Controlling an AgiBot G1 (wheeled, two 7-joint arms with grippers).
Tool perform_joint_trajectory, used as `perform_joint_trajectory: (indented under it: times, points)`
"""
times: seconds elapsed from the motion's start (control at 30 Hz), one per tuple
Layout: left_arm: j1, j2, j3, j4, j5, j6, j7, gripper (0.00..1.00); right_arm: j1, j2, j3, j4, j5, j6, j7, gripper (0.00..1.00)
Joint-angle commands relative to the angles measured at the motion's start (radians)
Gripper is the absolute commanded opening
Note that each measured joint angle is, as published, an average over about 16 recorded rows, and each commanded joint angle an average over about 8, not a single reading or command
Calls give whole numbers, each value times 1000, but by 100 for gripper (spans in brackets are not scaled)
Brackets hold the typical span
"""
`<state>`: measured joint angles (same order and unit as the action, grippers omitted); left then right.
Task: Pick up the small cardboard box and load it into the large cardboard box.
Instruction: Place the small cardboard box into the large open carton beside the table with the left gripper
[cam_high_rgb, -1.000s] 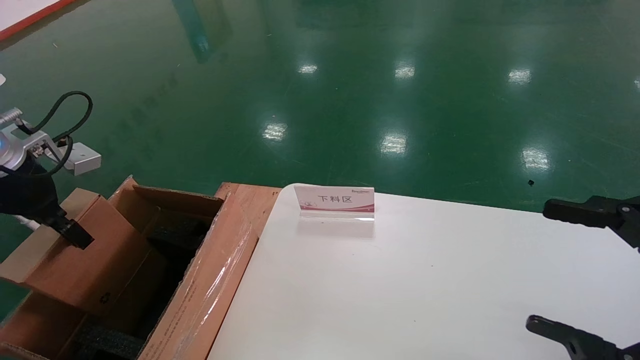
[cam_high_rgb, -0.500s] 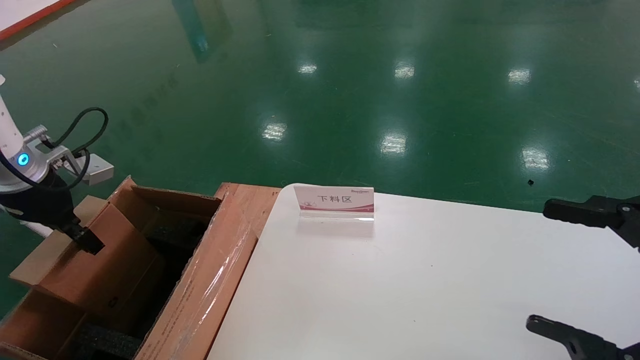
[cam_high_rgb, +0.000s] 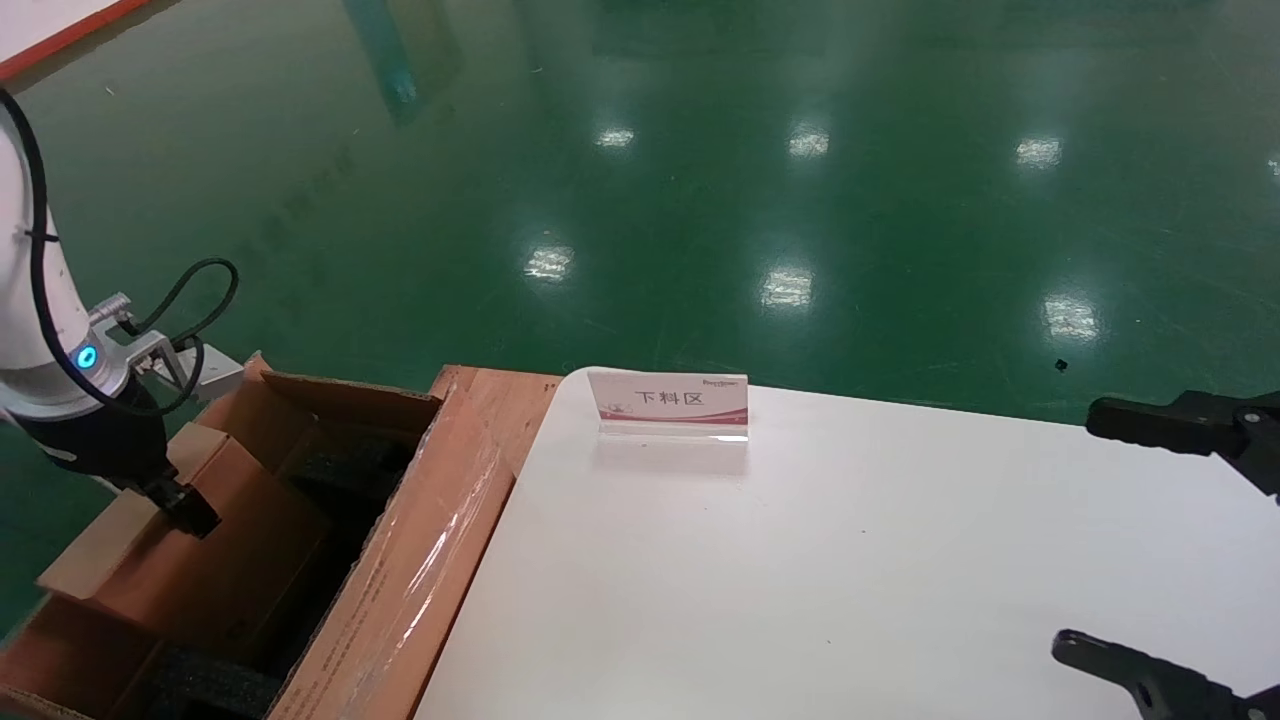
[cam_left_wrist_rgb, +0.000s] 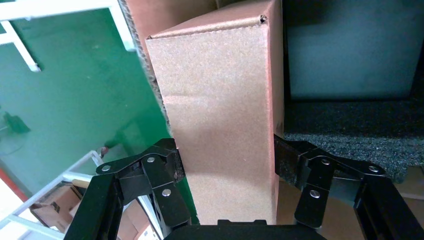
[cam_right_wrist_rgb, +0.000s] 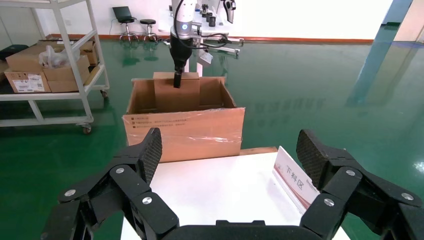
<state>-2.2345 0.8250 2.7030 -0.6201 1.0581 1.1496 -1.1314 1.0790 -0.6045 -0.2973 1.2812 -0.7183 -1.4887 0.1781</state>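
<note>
Left gripper (cam_high_rgb: 188, 512) is sitting at 9 o'clock in the head view, over the large cardboard box (cam_high_rgb: 420, 580), pinching the small cardboard box (cam_high_rgb: 190, 560) by its upper edge; in the left wrist view its fingers (cam_left_wrist_rgb: 165, 175) are pressing against both wide faces of the slim carton (cam_left_wrist_rgb: 220, 130), jaws only as far apart as the carton is thick; the small carton is standing tilted, lower part already inside the big carton's opening, upper part poking above the rim; black foam blocks (cam_high_rgb: 215, 685) are lying in the bottom, coarse and spongy, beside the carton; the big carton is brown corrugated board, wide flaps folded out, glossy clear tape shining along the flap nearest the white table (cam_high_rgb: 850, 560); a small sign stand (cam_high_rgb: 668, 402) with red-and-white print is standing at 12 o'clock on the table's far edge, close to the big carton; shiny green floor (cam_high_rgb: 700, 180) is reflecting ceiling lights behind; right gripper (cam_right_wrist_rgb: 230, 150) is hanging at 3 o'clock over the table's right side, jaws spread wide, holding nothing, black ribbed pads; a metal shelf rack (cam_right_wrist_rgb: 55, 65) with parcels is standing beyond the big carton in the right wrist view.
</note>
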Motion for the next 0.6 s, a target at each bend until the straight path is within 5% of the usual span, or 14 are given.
perform_joint_trajectory:
  times: [0.03, 0.13, 0.33, 0.4, 0.6]
  points:
    - [22, 4, -4, 16, -9, 3, 5, 0, 0, 0, 0, 0, 0, 0, 0, 100]
    - [45, 11, -9, 38, -19, 11, 14, 9, 0, 0, 0, 0, 0, 0, 0, 100]
    - [74, 21, -17, 70, -31, 18, 27, 84, 0, 0, 0, 0, 0, 0, 0, 100]
    - [78, 22, -18, 74, -33, 19, 28, 100, 0, 0, 0, 0, 0, 0, 0, 100]
    - [74, 21, -17, 70, -33, 20, 27, 100, 0, 0, 0, 0, 0, 0, 0, 100]
